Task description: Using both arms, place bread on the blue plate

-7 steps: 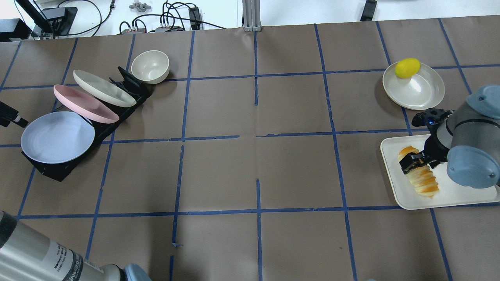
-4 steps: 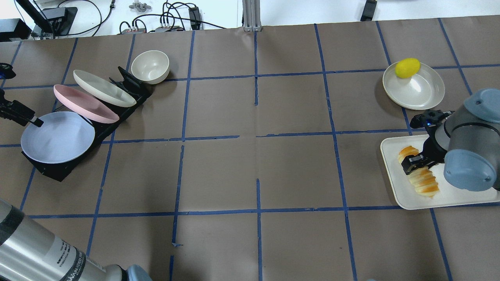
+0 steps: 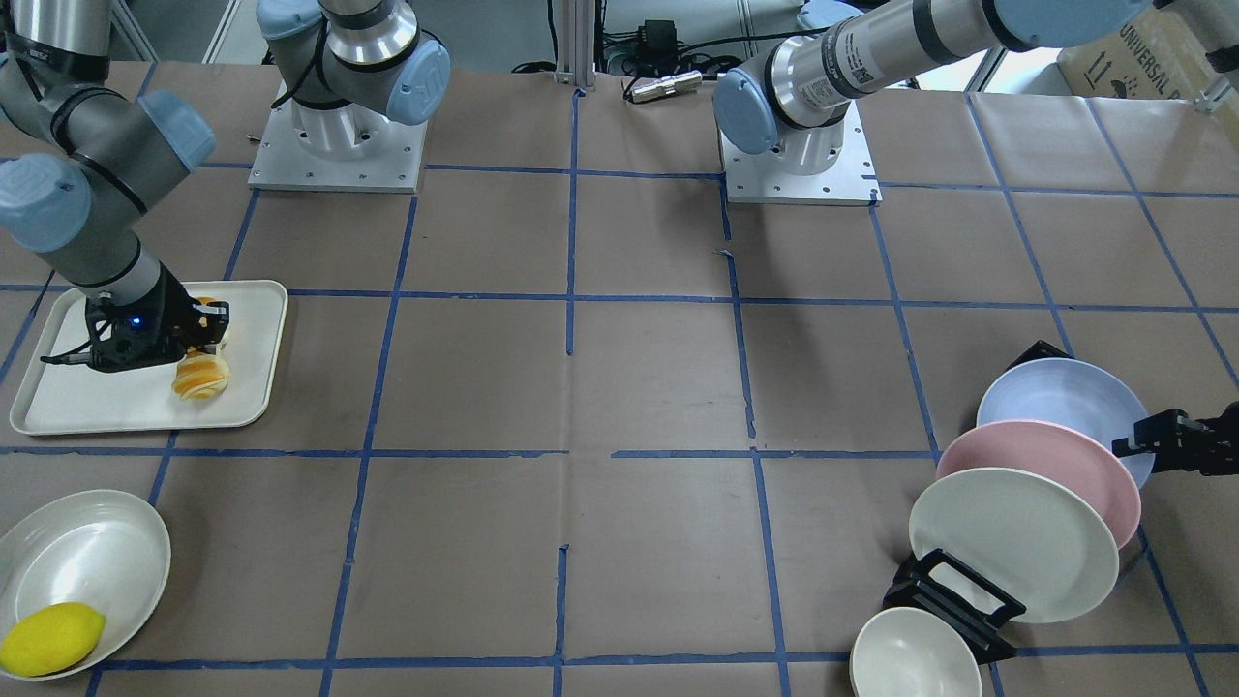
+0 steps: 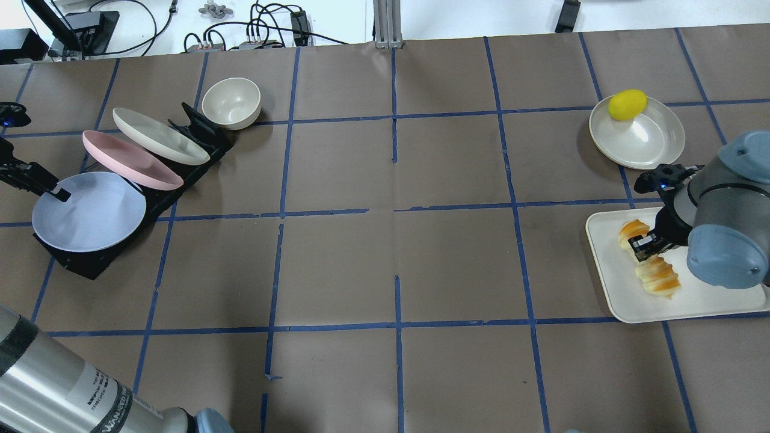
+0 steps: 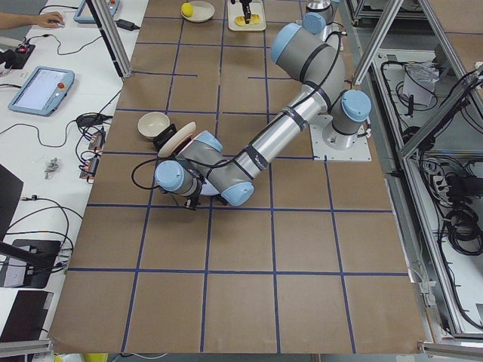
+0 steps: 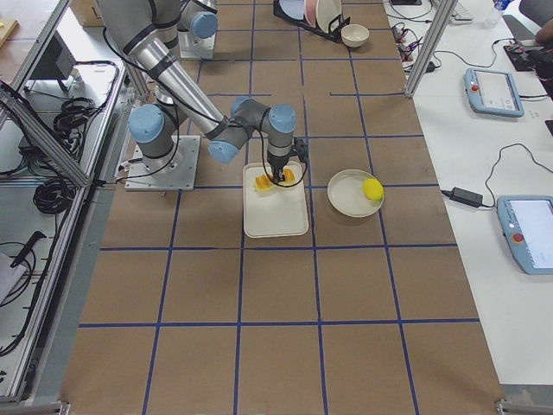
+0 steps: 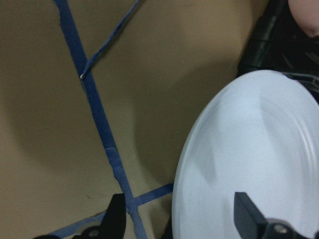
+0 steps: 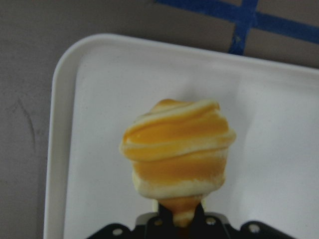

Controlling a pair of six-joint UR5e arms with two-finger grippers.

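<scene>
The bread (image 4: 657, 278) lies on a white tray (image 4: 710, 299) at the table's right. My right gripper (image 4: 642, 246) is shut on the loaf's middle and pinches it there; the right wrist view shows the ridged orange and cream bread (image 8: 177, 149) held at the fingertips (image 8: 179, 219). The front view shows the same grip (image 3: 198, 334). The pale blue plate (image 4: 90, 210) leans in a black rack at the left. My left gripper (image 4: 51, 189) is open at its far left rim. In the left wrist view one finger (image 7: 246, 214) is over the plate (image 7: 249, 149) and the other (image 7: 117, 219) is over the table.
A pink plate (image 4: 129, 159) and a white plate (image 4: 159, 135) lean in the same black rack (image 4: 90, 260), with a cream bowl (image 4: 231, 102) behind it. A yellow lemon (image 4: 627, 104) lies on a white dish (image 4: 646, 141) behind the tray.
My right gripper has closed on the bread's middle, squeezing it. My left gripper has come in from the left edge to the blue plate's rim.
</scene>
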